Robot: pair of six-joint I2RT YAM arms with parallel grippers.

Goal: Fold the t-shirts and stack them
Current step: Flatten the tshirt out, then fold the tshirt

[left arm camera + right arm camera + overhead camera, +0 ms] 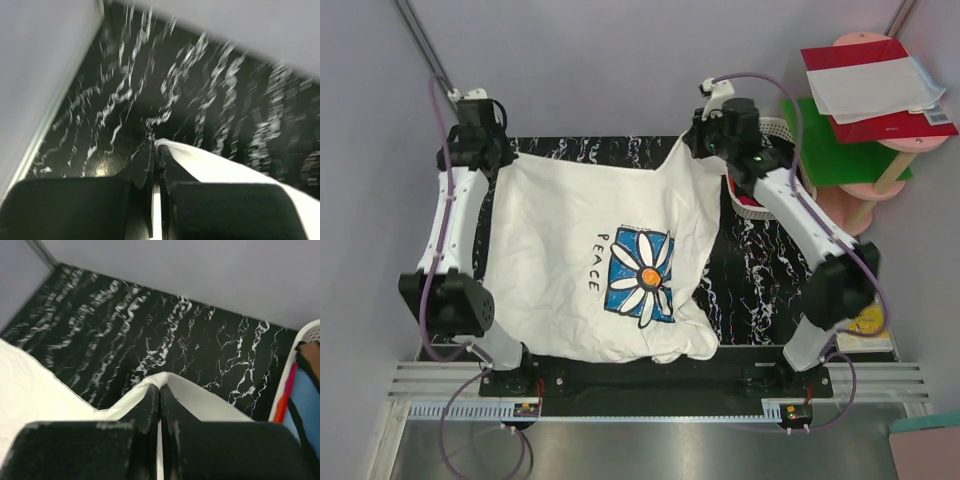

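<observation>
The left gripper (503,157) and the right gripper (697,140) are each pinched tight on the far edge of the white t-shirt (570,270). In the left wrist view the left gripper (156,146) has its jaws pressed together on a thin fold of white cloth. The right gripper (160,388) shows the same from its own wrist camera.

The shirt is large and white, with a blue square daisy print (642,275) and the black word PEACE (597,261) beside it. It is held up in the air over the black marbled table (760,270). Its far edge is stretched between the two grippers and its near edge is bunched by the arm bases.

The word runs from far to near with the letter tops toward the right. The garment's length therefore probably runs left to right, though the collar cannot be made out.

A white basket (300,340) stands at the table's right, holding blue cloth (306,395).
</observation>
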